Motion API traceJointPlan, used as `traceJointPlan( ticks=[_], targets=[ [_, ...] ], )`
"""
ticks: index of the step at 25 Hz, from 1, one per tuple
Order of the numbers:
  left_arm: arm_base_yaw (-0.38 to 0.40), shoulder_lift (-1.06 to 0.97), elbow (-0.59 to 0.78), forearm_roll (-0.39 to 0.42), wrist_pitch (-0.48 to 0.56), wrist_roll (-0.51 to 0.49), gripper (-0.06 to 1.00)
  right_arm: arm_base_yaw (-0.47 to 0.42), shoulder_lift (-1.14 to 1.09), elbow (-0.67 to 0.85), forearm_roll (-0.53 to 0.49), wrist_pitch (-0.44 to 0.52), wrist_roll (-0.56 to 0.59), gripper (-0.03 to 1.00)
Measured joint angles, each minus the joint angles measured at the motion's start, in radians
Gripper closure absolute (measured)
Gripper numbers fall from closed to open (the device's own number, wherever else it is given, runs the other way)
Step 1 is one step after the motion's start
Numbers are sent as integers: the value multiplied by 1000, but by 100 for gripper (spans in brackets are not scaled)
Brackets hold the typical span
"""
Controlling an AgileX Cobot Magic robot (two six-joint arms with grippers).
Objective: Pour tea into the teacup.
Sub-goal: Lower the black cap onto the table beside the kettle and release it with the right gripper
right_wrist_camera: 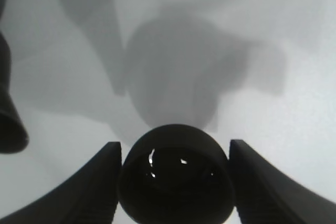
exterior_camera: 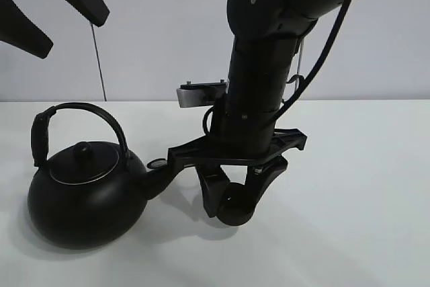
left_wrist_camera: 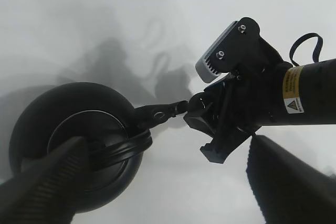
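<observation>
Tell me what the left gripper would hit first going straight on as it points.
The left gripper would most likely meet the kettle near its spout, or the table just beside it; depth is unclear.

A big black kettle (exterior_camera: 84,193) stands upright on the white table (exterior_camera: 363,220).

1. Pretty sure this is a robotics lab bench.
2. Plain white table (exterior_camera: 363,193), bare pale wall (exterior_camera: 168,31) up at 12 o'clock.
3. Black robot arm (exterior_camera: 262,65) trailing cables, around 1 o'clock.
</observation>
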Motion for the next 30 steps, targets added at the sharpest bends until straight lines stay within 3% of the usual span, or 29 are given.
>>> traceJointPlan(
  ticks=[30],
  targets=[
    [0, 0, 0, 0, 0, 0, 35, 0, 38, -5, -4, -11, -25, 57]
  ],
)
